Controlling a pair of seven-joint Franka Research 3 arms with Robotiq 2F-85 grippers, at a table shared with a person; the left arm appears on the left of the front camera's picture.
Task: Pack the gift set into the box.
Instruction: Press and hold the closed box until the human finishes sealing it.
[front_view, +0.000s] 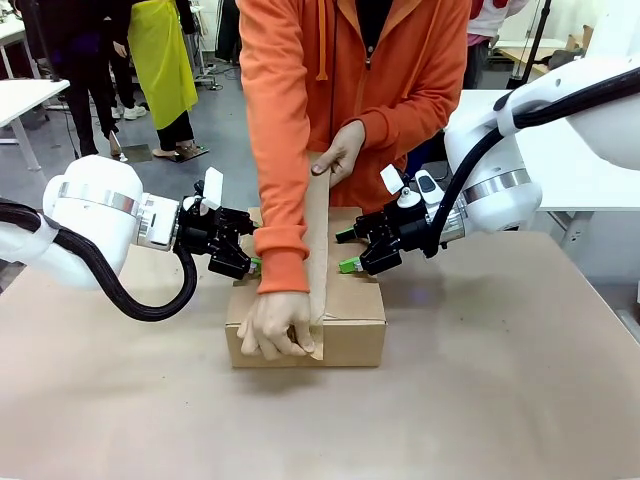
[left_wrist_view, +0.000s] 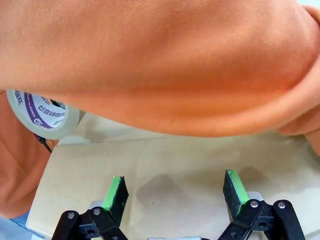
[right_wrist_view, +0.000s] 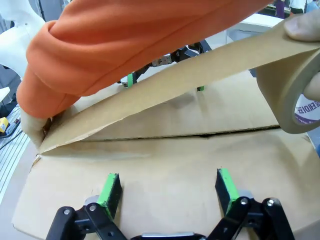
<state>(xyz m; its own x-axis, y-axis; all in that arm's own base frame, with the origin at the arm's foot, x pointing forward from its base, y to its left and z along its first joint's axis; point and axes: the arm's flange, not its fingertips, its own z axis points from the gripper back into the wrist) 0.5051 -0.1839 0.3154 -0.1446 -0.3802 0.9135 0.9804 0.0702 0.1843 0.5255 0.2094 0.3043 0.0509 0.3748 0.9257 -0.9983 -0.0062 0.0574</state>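
pressing from both sides, the left gripper and right gripper are resting spread-jawed on the closed box, gift set hidden; slipping pads could let flaps spring, wrinkling the tape the person's hand is anchoring.

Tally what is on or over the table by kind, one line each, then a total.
Cardboard box: 1
Roll of brown tape: 1
Grippers: 2, the left gripper and the right gripper, both open, one at each side of the box
Person's hands: 2, one hand pressing tape on the box, the other hand holding the roll
Total: 6
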